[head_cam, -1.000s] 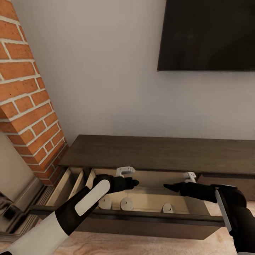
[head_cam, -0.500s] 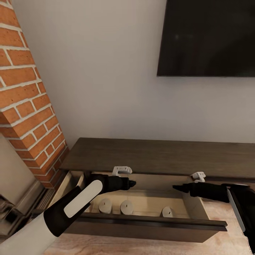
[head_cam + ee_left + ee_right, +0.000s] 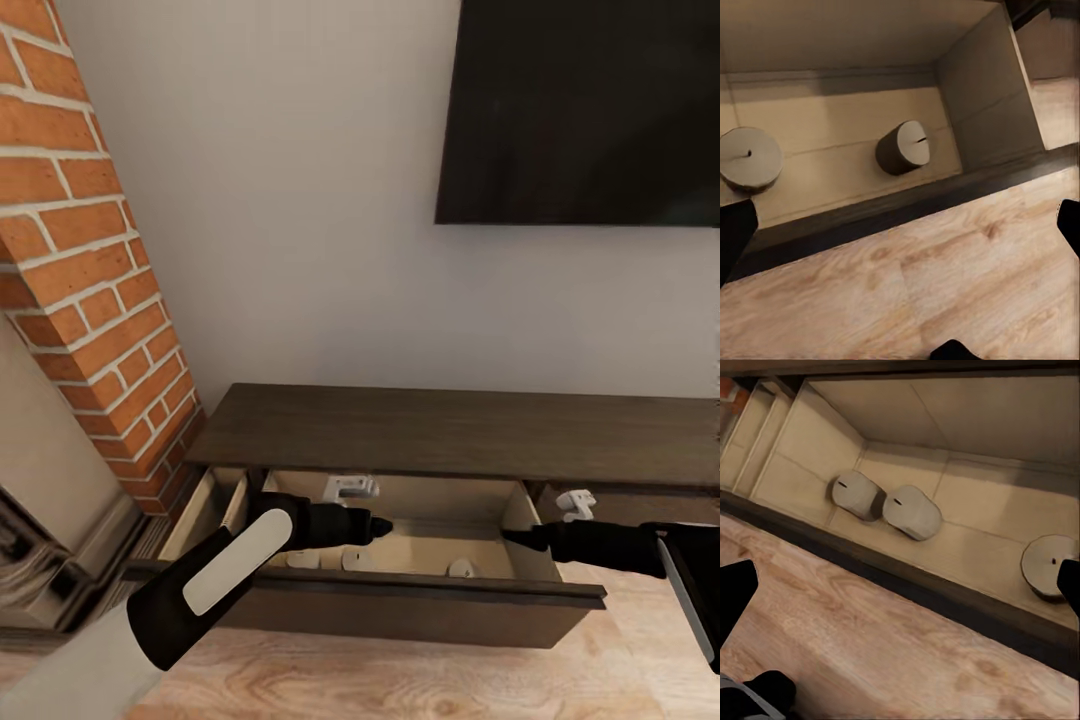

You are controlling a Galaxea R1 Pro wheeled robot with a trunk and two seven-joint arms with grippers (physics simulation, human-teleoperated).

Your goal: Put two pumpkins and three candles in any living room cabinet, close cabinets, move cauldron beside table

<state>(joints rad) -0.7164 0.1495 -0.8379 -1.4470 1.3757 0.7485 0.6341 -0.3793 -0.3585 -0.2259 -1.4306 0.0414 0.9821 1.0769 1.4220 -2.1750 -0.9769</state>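
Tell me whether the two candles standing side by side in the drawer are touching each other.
Not touching. In the head view the one candle stands clear of the other candle with a strip of drawer floor between them.

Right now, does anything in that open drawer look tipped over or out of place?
Two of the stubby beige-grey candles in the long dark brown cabinet's pale drawer stand upright side by side with a gap between them. The third candle looks upright, apart from them. The drawer itself is pulled out, not yet closed.

The open drawer shows the candles (image 3: pixel 461 568); perhaps three.
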